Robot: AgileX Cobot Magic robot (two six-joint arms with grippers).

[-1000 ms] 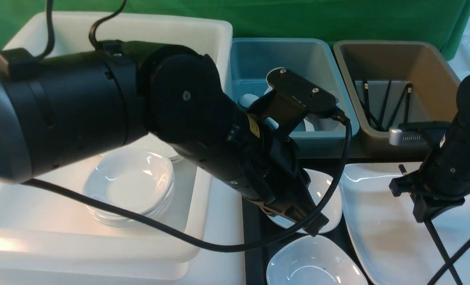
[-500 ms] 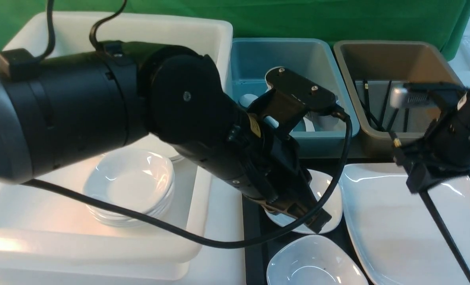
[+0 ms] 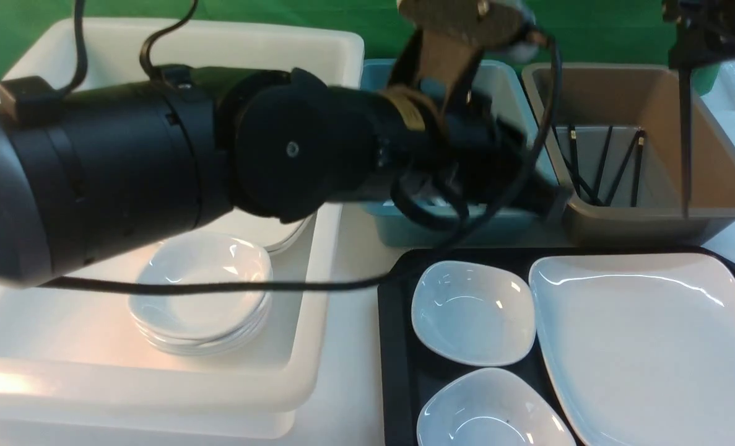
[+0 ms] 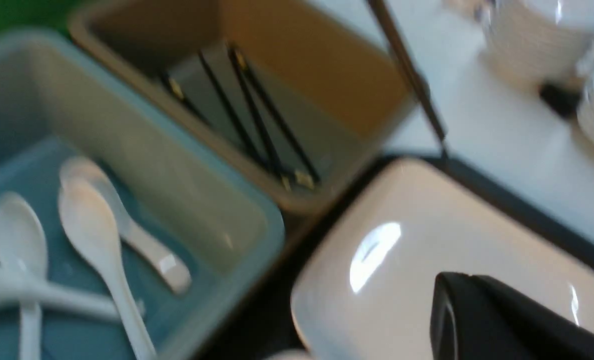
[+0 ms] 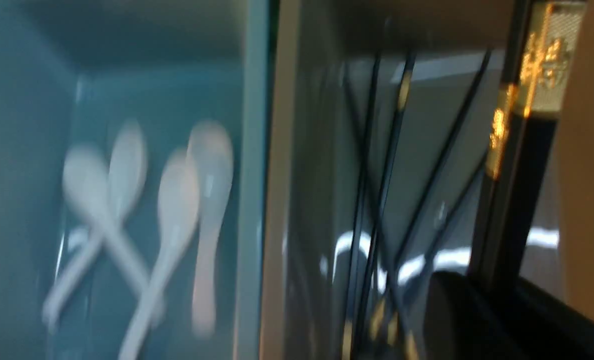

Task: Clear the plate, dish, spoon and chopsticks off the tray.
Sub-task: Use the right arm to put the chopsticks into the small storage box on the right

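Front view with both wrist views. The right gripper (image 3: 686,56), raised at the far right, is clenched on the chopsticks (image 3: 687,142), which hang upright from it over the right part of the brown bin (image 3: 621,93); the right wrist view shows their gold bands just beside the finger. Other black chopsticks (image 3: 602,167) lie crossed on that bin's floor. The left gripper (image 3: 550,199), blurred, reaches to the near edge between the blue bin (image 3: 516,93) and the brown bin; it is clenched, and holds nothing. Several white spoons (image 4: 96,235) lie in the blue bin. The tray (image 3: 395,322) sits near, in front of both bins. The plate (image 3: 646,347) rests on its right part, and to the plate's left stand the far dish (image 3: 472,313) and the near dish (image 3: 491,412), both empty. At the left, the white tub (image 3: 317,297) holds a stack of dishes (image 3: 200,297).
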